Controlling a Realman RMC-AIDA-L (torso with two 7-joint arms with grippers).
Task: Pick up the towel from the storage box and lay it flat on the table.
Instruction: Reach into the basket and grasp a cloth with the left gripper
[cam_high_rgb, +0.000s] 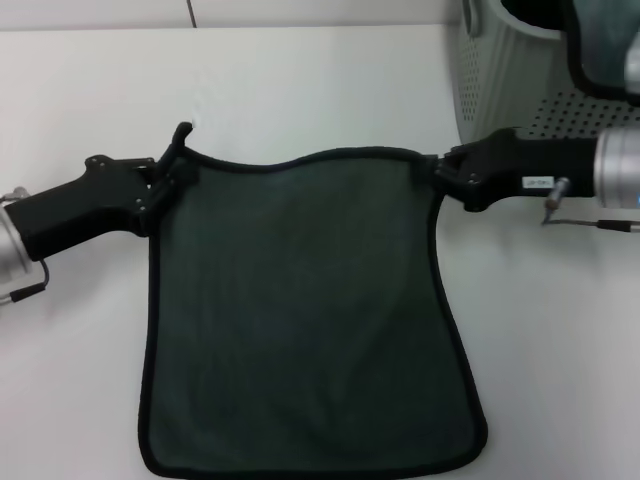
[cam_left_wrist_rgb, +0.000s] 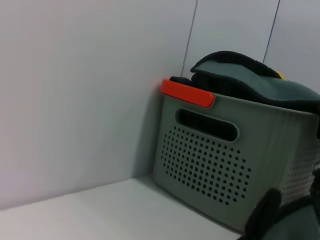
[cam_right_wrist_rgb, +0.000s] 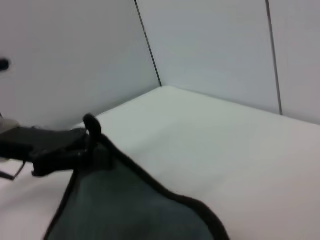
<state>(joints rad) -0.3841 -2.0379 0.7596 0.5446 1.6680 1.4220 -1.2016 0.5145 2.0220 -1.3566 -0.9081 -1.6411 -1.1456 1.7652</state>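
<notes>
Table (cam_high_rgb: 300, 90), towel (cam_high_rgb: 300, 310), two grippers.

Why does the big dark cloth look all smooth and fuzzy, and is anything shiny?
Head view: the towel looks soft, its weave lost; no glare on the table. Left wrist view: the storage box holes stay crisp. Right wrist view: the left tool is blurry.

Looks like a lab or test booth I'm working in: plain white table (cam_high_rgb: 300, 90) under my grippers, bare white panel walls (cam_left_wrist_rgb: 75, 90) with thin seams just beyond them, one perforated storage box (cam_left_wrist_rgb: 215, 160) off to my right. No household clutter.
</notes>
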